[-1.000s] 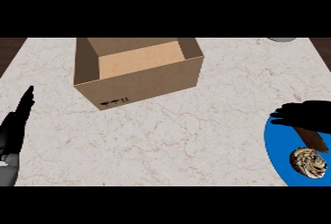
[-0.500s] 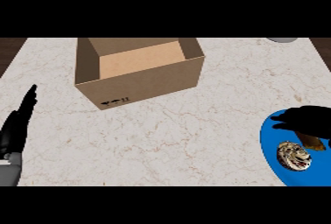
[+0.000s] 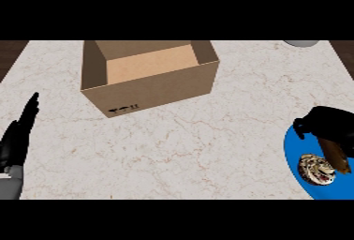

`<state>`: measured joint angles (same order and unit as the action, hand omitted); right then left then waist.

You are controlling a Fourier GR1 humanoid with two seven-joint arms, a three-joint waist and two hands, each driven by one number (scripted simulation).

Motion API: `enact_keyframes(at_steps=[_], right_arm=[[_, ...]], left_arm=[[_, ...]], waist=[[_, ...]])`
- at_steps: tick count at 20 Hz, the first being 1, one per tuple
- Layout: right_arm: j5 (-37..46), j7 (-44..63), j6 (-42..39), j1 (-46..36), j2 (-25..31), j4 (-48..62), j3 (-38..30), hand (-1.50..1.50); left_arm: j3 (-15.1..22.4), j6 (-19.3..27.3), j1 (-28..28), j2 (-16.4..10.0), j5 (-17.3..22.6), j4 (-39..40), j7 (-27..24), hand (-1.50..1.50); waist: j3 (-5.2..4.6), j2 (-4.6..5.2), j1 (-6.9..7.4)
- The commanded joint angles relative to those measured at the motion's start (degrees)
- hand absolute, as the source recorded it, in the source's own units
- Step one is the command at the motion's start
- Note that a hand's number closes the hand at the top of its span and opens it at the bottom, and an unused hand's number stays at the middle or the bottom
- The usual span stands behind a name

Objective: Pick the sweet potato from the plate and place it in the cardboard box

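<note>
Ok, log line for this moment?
right robot hand: over sweet potato on plate | left robot hand: resting, open | cardboard box: holds nothing

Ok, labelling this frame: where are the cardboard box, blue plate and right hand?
cardboard box [image 3: 162, 90]: head view, front wall.
blue plate [image 3: 298, 153]: head view, bare left part.
right hand [image 3: 332, 123]: head view, its back.

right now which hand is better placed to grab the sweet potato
Right. The right hand is over the blue plate, at the sweet potato; the left hand rests open at the left edge.
</note>
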<state>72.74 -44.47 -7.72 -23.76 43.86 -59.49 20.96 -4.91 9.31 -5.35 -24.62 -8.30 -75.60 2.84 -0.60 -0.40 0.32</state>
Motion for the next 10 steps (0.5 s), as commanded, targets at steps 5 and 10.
enact_keyframes(at_steps=[5,10], right_arm=[[-4.9,17.5,-1.0,-0.1,-10.9,-3.6,-9.6,1.50],[-10.5,40.0,1.0,1.4,-20.6,-2.4,-21.5,1.50]], left_arm=[[-1.1,0.2,0.0,0.1,-0.2,0.0,1.6,0.00],[-2.1,1.2,3.5,0.1,-0.4,0.8,0.6,0.00]], waist=[[0.53,-0.40,-2.18],[0.37,-2.24,-5.49]])
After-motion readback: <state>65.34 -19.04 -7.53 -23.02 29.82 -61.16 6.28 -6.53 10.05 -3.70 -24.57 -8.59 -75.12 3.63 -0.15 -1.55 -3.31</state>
